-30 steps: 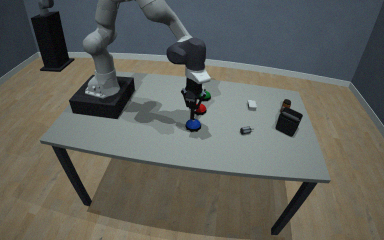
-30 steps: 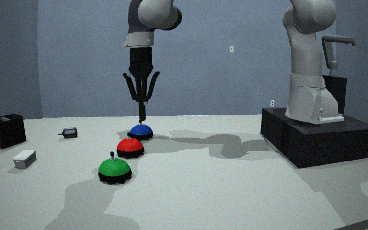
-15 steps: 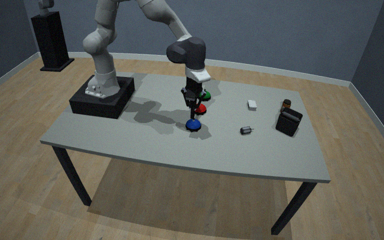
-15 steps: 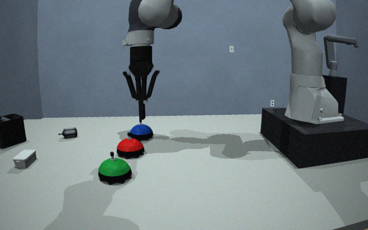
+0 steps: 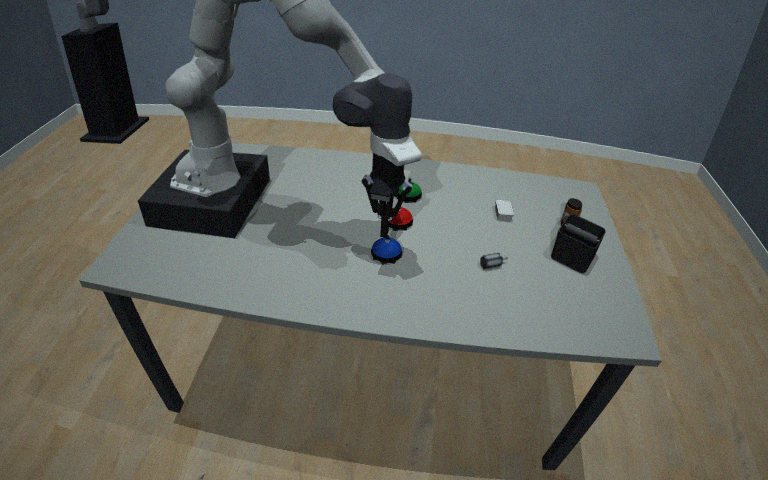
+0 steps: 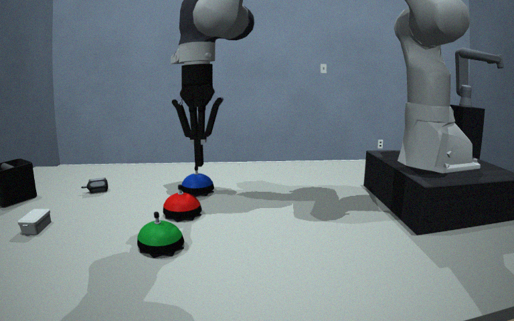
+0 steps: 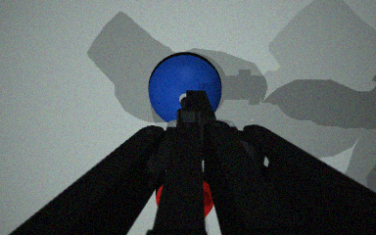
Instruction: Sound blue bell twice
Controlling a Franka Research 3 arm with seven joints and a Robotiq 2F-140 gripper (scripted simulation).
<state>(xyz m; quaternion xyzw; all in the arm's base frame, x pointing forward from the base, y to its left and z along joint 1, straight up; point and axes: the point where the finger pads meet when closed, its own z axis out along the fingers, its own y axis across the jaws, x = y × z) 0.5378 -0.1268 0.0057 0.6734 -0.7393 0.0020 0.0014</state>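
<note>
The blue bell (image 5: 386, 248) sits near the middle of the grey table, also in the exterior view (image 6: 196, 182) and the wrist view (image 7: 184, 86). My gripper (image 5: 385, 233) is shut and empty, pointing straight down. Its fingertips (image 6: 198, 164) stand right over the bell's small top button (image 6: 196, 171), at or just touching it; I cannot tell how far the button is pressed. In the wrist view the shut fingertips (image 7: 195, 100) cover most of the button (image 7: 183, 97).
A red bell (image 6: 181, 206) and a green bell (image 6: 160, 236) stand in a row with the blue one. A white box (image 5: 504, 209), a small dark gadget (image 5: 491, 260), a black container (image 5: 577, 243) and a brown jar (image 5: 572, 208) lie to the right. The arm's black base (image 5: 205, 192) is at the left.
</note>
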